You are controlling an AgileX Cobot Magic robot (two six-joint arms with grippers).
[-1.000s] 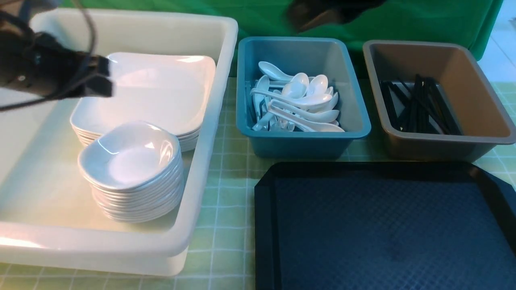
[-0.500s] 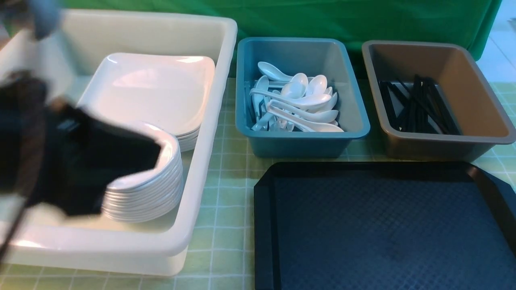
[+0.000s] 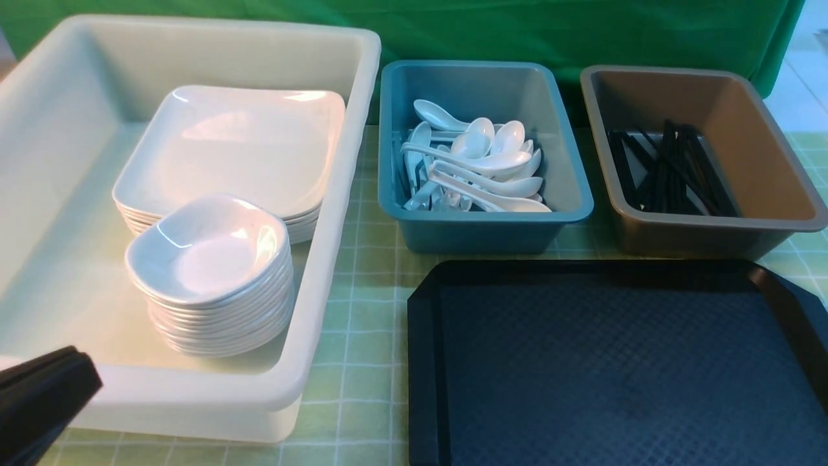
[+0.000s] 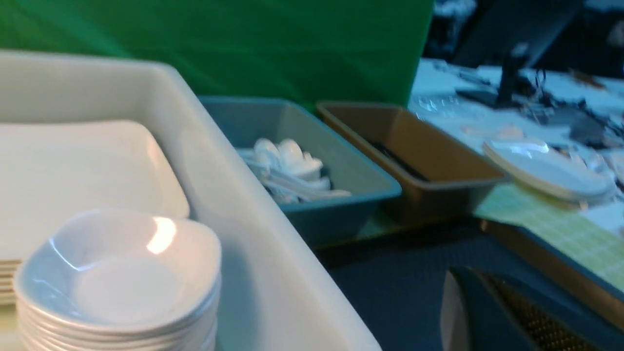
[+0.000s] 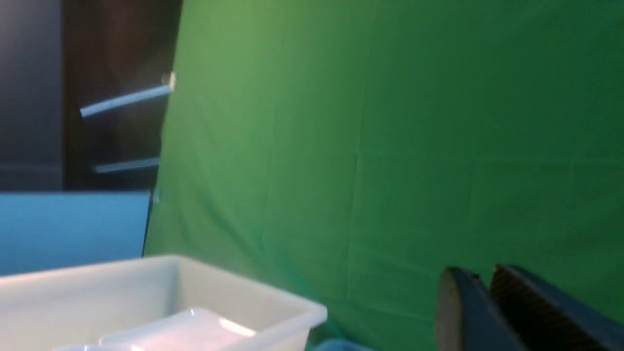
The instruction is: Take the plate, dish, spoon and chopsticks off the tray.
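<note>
Left claw [image 3: 39, 395], pressed together and empty, is withdrawing toward 7 o'clock; right claw [image 5: 487, 292] is parting slightly, holding nothing. Tray [image 3: 424, 362] is lying bare: clearing appears complete.

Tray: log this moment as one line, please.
tray: nothing on visible part | plates, dishes: stacked in white tub | spoons: in blue bin | chopsticks: in brown bin | left tool: shut, empty, by tub front

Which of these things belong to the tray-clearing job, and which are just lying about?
Job: black diamond-textured plastic tray; stacked large white square plates; stacked small white dishes; white soup spoons; black chopsticks; white plastic tub; blue bin; brown bin.
Lying about: green checked tablecloth.
</note>
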